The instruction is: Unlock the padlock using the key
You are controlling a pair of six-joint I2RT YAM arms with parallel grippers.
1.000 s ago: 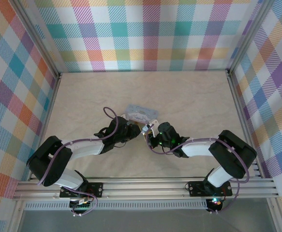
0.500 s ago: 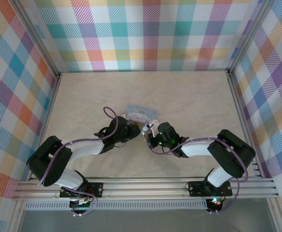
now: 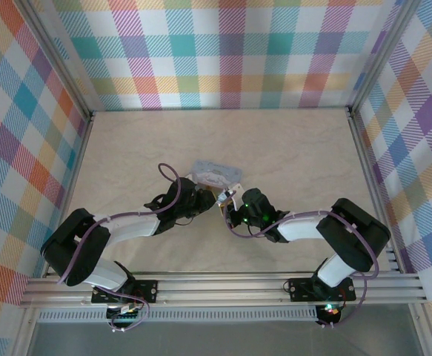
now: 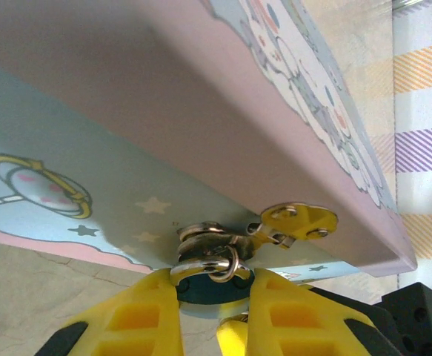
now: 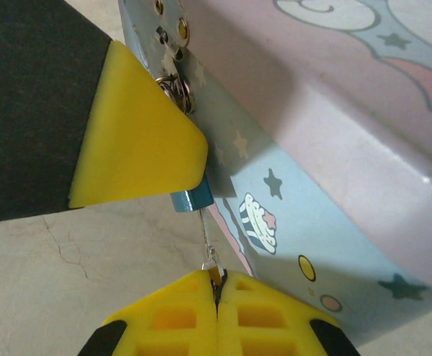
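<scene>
The top external camera looks steeply down from above and behind the arm bases (image 3: 124, 286), taking in the whole table (image 3: 297, 148) and plaid walls (image 3: 223, 52). The left wrist camera sits very close against the tin (image 4: 90, 170), looking past its yellow fingers (image 4: 138, 319). The right wrist camera, equally near, faces that tin's front from the opposite side (both catch the padlock (image 5: 192, 199)).

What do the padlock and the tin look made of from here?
The padlock has a teal body that looks like painted metal; its shackle is bright polished metal with mirror glints. The tin is probably thin printed sheet metal, going by its soft sheen and crisp lid edge.
</scene>
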